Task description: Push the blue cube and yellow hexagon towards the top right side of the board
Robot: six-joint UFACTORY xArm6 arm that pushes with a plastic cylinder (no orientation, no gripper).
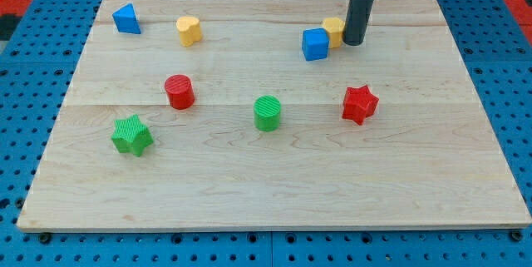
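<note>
- Reading the key geometry first: my tip [353, 43] sits on the view's right side of the yellow hexagon [333, 29], touching it or just beside it; I can't tell which.
- Blue cube [316, 44] is touching the hexagon on its lower-left side, so the order from view's left to right is cube, hexagon, tip.
- Judgement: that's the wrong side for a push to the top right. The pair lies to the view's left of the end effector, so I'd need to come round to the lower left of the cube before driving.
- End effector is a plain rod, nothing to open or close, nothing gripped; it only pushes.
- Both task blocks are near the top edge of the desk [465, 134], right of centre, with the top-right corner not far off.
- Hidden: the rod covers the hexagon's right part, so its full outline and any contact gap are unreadable. Rod's upper part is cut off by the view's top.
- Other blocks are well apart: red star [359, 104], green cylinder [267, 113]. Neither is in the likely push path.
</note>
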